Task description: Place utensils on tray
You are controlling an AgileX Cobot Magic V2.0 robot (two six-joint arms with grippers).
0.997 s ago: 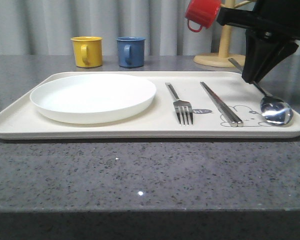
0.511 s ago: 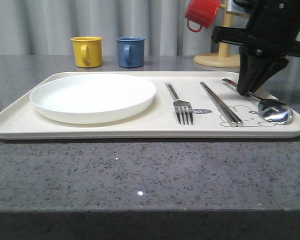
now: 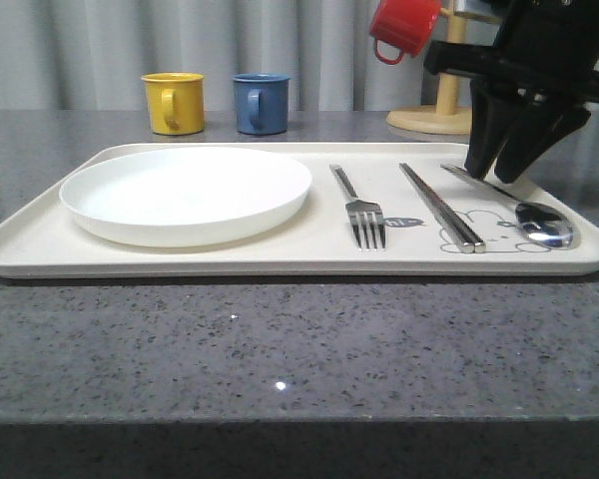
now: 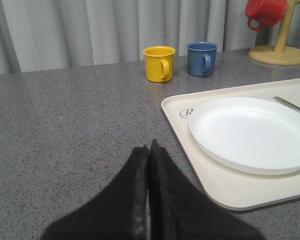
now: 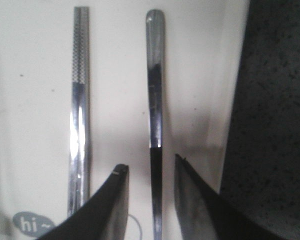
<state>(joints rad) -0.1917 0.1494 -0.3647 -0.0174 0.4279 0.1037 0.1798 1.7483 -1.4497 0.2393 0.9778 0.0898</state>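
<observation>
Spoon (image 5: pixel 154 100) handle flat on tray (image 3: pixel 280 254), between parted, released jaws of right gripper (image 5: pixel 151 172).

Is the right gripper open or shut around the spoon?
Open: the right gripper's fingers stand apart either side of the spoon handle, not touching it.

Printed matter is confined to the tray (image 3: pixel 230 257). In the right wrist view a small grey oval badge (image 5: pixel 32 223) printed on its surface reads "hi", the rest of the mark being cut off at the frame edge. In the left wrist view a grey script initial (image 4: pixel 186 113), apparently an "R", stands on the tray beside the plate (image 4: pixel 250 134), which covers the remainder of the word; no other text, number or brand is legible.
</observation>
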